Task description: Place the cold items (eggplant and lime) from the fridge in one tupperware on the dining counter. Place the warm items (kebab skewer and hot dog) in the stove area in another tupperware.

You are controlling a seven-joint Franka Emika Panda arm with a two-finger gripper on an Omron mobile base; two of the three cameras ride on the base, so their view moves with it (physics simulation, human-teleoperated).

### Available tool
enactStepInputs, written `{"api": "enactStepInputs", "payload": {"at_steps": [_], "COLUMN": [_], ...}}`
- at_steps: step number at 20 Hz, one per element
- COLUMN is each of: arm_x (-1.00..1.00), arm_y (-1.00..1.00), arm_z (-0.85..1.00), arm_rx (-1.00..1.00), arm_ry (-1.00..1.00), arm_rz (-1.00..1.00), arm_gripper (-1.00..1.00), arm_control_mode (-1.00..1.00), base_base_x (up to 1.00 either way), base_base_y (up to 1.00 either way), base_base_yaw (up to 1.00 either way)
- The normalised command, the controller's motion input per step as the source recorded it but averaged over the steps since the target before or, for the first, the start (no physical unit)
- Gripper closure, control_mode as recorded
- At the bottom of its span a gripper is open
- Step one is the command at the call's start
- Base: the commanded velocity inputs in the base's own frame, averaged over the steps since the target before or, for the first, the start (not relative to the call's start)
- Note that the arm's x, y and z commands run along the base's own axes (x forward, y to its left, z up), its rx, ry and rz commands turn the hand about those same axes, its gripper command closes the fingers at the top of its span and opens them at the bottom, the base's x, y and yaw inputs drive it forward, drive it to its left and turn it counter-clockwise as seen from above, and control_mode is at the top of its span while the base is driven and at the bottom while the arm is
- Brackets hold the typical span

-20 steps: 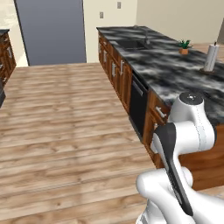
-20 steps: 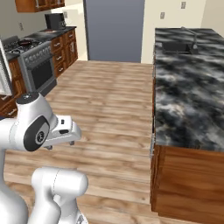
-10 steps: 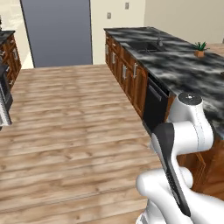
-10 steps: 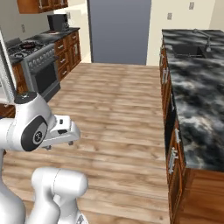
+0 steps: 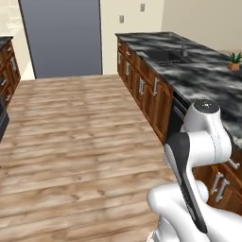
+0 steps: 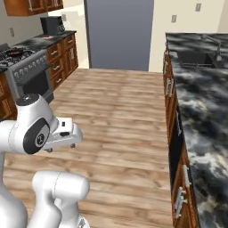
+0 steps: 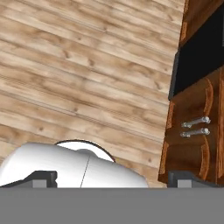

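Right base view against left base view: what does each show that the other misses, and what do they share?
The right base view alone shows the stove with its black oven window, and a dark coffee machine on the worktop beyond it. The left base view alone shows a small potted plant on the marbled counter. Both share the wood floor, the grey panel at the far end, the long marbled counter with its sink, and the white arm.

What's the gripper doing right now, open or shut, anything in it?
Gripper: open, jaws spread wide, holding nothing; it points down at the wood floor beside a brown cabinet.
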Motion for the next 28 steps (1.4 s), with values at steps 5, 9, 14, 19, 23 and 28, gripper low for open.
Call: {"api": "enactStepInputs", "payload": {"at_steps": [5,9,14,19,23,28], "arm_x": [0.0,0.0,0.0,0.0,0.0,0.0], "arm_y": [0.0,0.0,0.0,0.0,0.0,0.0], "arm_z": [0.0,0.0,0.0,0.0,0.0,0.0], "arm_rx": [0.0,0.0,0.0,0.0,0.0,0.0], "arm_ry": [0.0,0.0,0.0,0.0,0.0,0.0], "arm_rz": [0.0,0.0,0.0,0.0,0.0,0.0], "arm_gripper": [-1.0,-1.0,-1.0,-1.0,-1.0,-1.0], "arm_control_mode": [1.0,1.0,1.0,1.0,1.0,1.0], "base_base_x": [1.0,0.96,0.88,0.85,0.78,0.81], "base_base_y": [0.0,0.0,0.0,0.0,0.0,0.0], "base_base_yaw": [0.09,0.17,0.24,0.28,0.3,0.31]}}
